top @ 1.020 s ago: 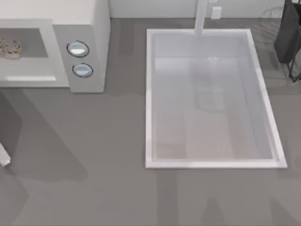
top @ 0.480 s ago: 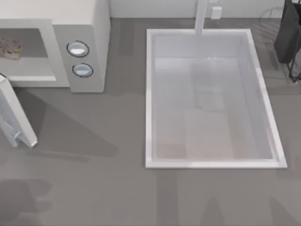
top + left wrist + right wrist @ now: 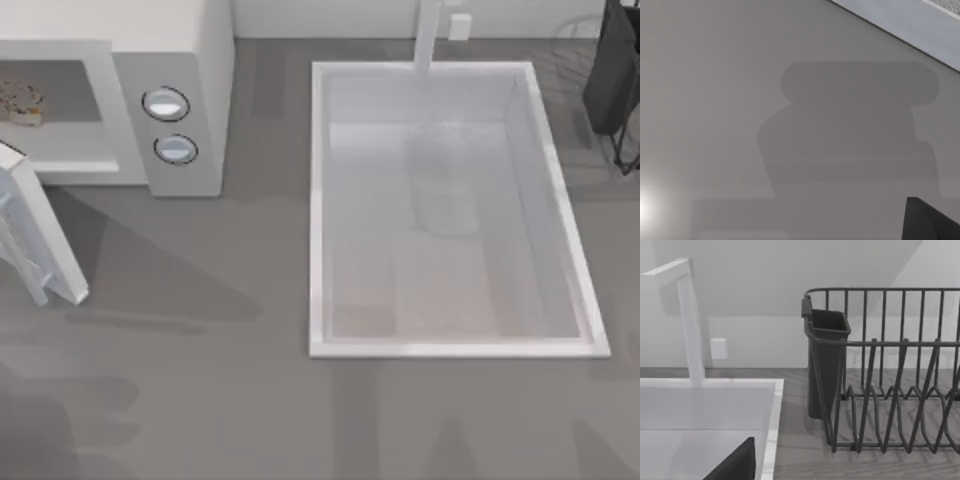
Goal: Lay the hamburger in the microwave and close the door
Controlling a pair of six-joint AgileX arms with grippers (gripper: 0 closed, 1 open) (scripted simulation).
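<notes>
The off-white microwave (image 3: 185,60) stands at the table's back left, with two round knobs (image 3: 166,104) on its grey panel. The hamburger (image 3: 20,100), a pale speckled lump, lies inside the open cavity. The door (image 3: 45,245) stands ajar, swung out from the left edge and angled toward the front. A dark corner of my left gripper (image 3: 932,222) hangs over bare grey table, where a blocky shadow falls. A dark piece of my right gripper (image 3: 735,465) sits over the sink's near corner, parked out of the top camera's view.
A big white sink (image 3: 315,200) with a faucet (image 3: 428,35) fills the middle and right of the table. A dark wire dish rack (image 3: 890,380) with a cutlery holder (image 3: 825,360) stands beyond it at the back right (image 3: 610,80). Open grey table lies in front.
The door has swung in from the far left edge toward the microwave front, a little more in the last half second. An arm's shadow has spread over the front left table.
</notes>
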